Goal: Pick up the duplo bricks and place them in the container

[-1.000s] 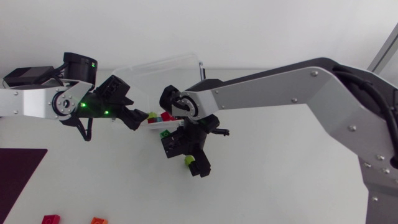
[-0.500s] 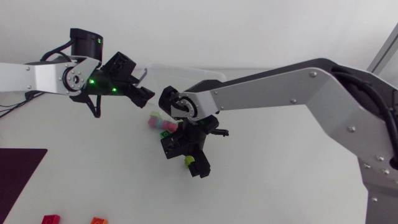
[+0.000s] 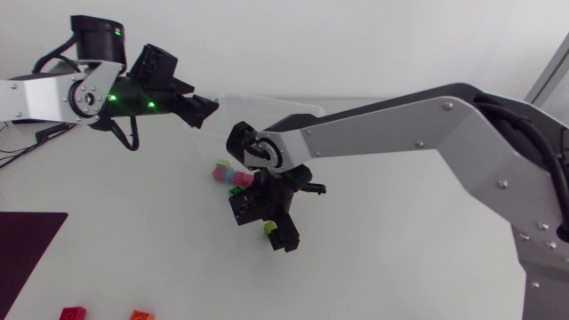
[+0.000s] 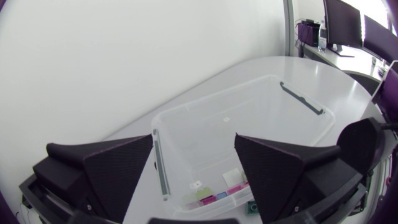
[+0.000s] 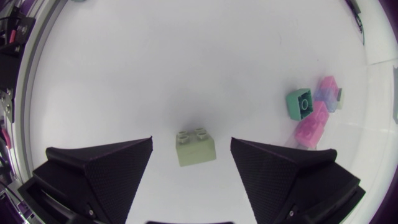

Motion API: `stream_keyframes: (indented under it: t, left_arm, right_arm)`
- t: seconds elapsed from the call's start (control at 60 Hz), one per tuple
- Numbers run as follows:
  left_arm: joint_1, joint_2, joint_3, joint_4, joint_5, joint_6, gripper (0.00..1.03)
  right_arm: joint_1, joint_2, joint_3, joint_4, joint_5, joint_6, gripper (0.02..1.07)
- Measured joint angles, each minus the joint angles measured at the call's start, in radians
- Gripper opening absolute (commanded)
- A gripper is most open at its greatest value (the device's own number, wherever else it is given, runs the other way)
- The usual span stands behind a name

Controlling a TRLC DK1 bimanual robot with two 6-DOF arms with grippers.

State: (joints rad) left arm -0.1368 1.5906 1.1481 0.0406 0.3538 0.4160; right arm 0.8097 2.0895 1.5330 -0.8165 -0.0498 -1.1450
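A broad white desk (image 3: 400, 267) fills the scene, its matte top evenly lit by soft, diffuse light that leaves only faint grey shadows. The left wrist view shows its far edge curving round before a plain pale wall. A dark purple mat (image 3: 27, 249) lies flat at the desk's near left corner.

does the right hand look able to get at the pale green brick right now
Probably yes. The right hand is open, with the pale green brick lying on the bare table between its fingers, touching neither. Nothing crowds it; the other bricks lie off to one side.
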Motion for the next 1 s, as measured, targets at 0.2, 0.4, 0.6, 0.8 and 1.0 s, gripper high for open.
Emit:
stream_keyframes:
  t: [0.2,0.4,0.6,0.8,1.0]
  left_arm:
    - [0.041,-0.135,-0.083,0.014,0.05,-0.005,0.92]
    - [0.079,-0.241,-0.174,-0.04,0.074,0.0,0.92]
    - [0.096,-0.276,-0.31,-0.069,0.081,0.043,0.92]
    - [0.095,-0.275,-0.383,-0.068,0.081,0.075,0.92]
    - [0.056,-0.228,-0.428,-0.049,0.08,0.095,0.92]
  right_arm:
    - [-0.001,0.006,0.0,0.009,0.007,0.004,0.87]
    - [-0.007,0.014,-0.01,0.013,0.024,0.008,0.77]
    - [-0.011,0.018,-0.022,0.027,0.025,0.008,0.38]
    - [-0.005,0.013,-0.035,0.036,0.026,0.016,0.19]
    - [0.008,-0.052,-0.098,0.028,0.025,0.038,0.19]
